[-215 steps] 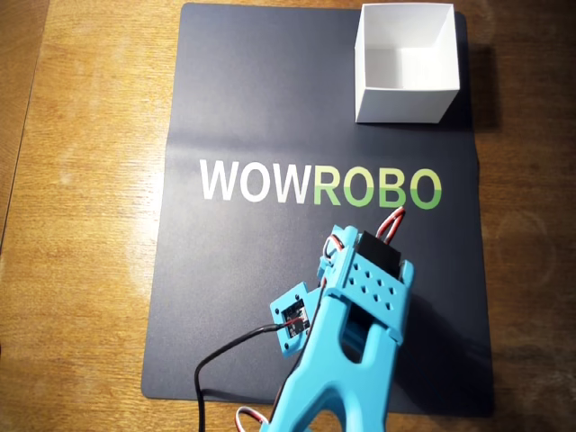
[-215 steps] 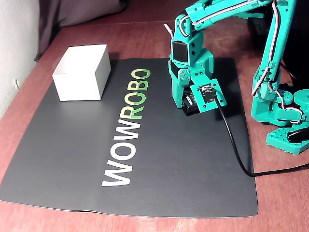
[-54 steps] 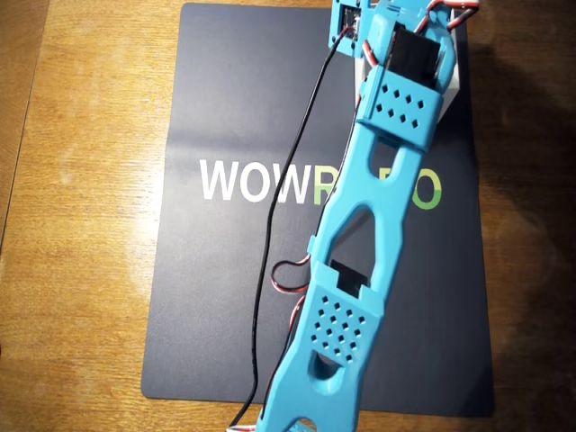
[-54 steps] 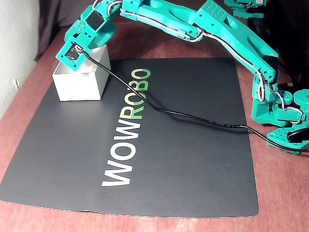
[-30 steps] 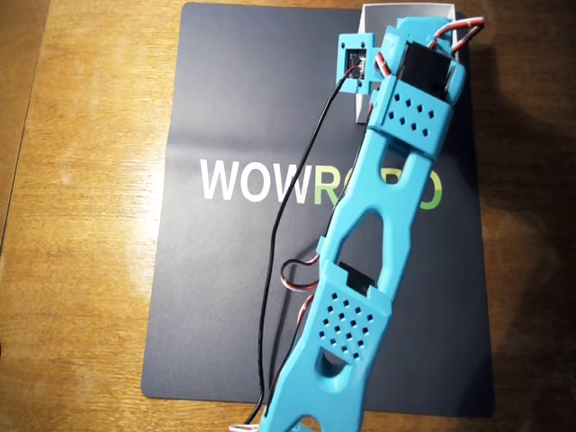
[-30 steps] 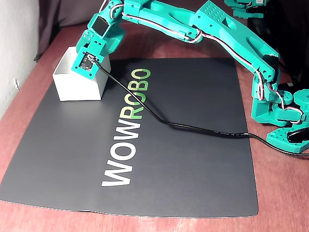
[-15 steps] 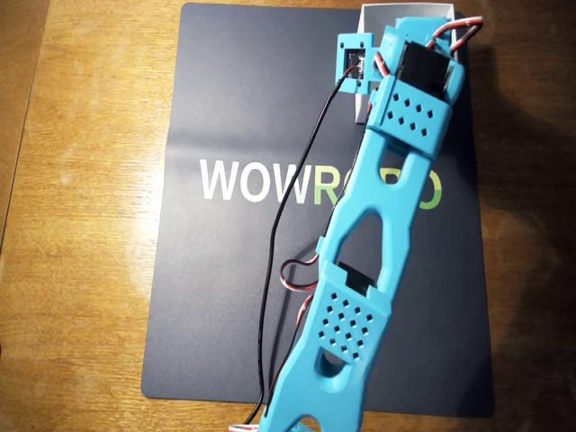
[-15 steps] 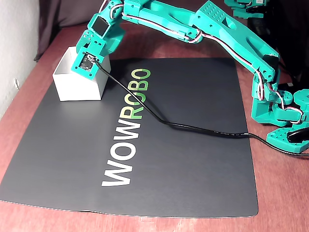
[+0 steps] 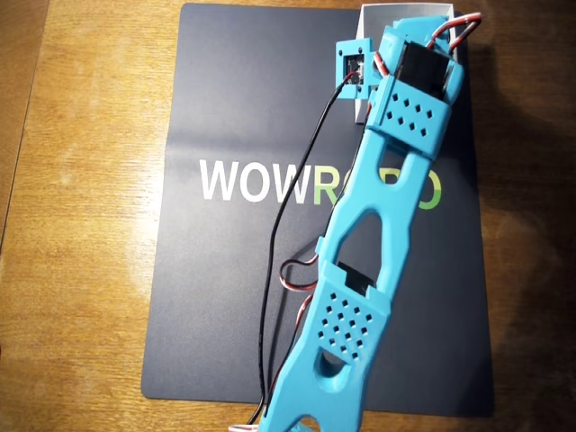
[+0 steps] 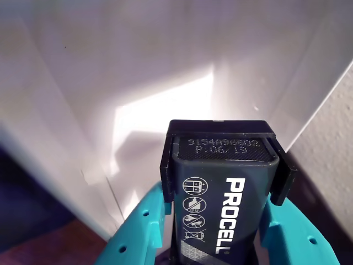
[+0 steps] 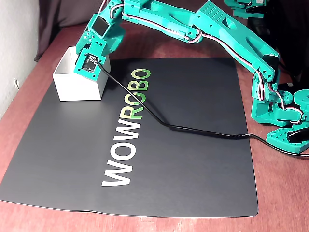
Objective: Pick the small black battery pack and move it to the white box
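Inside the white box, the gripper hangs clamped on the small black battery pack. Beside the box, a black cable trails over the dark mat.

Your arm is stretched out far from its base, forearm roughly level, wrist bent steeply downward. Your gripper has its teal jaws clamped on either side of the small black battery pack.
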